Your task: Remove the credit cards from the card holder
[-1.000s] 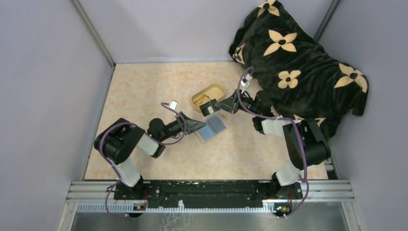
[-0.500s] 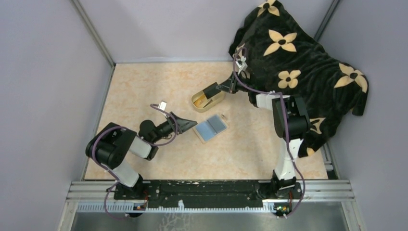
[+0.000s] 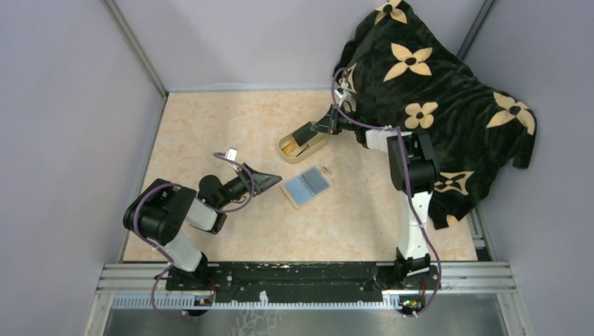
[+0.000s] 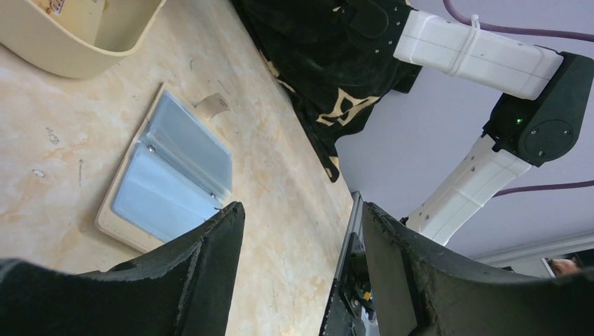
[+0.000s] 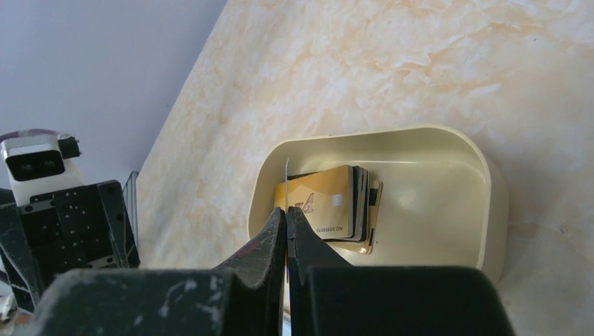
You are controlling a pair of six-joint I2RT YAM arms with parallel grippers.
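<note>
The card holder [image 3: 306,186] lies open on the table, blue-grey faces up, tan tab at its far side; it also shows in the left wrist view [image 4: 171,175]. My right gripper [image 3: 315,130] is shut on a thin credit card [image 3: 305,134], dark from above and edge-on in the right wrist view [image 5: 286,178], held just over the cream oval dish [image 3: 315,145]. In the right wrist view my right gripper [image 5: 286,211] is above a stack of several cards [image 5: 336,206], gold one on top, lying in the dish [image 5: 420,136]. My left gripper [image 3: 272,180] is open and empty, just left of the holder.
A black blanket with cream flowers [image 3: 434,84] covers the back right and reaches the right arm's side. The dish [image 4: 77,42] stands just beyond the holder. Grey walls close in the left and back. The left gripper [image 4: 301,210] points right, toward the holder.
My right gripper has carried the card from above the holder back to over the dish. My left gripper has drawn back to the left, away from the holder.
</note>
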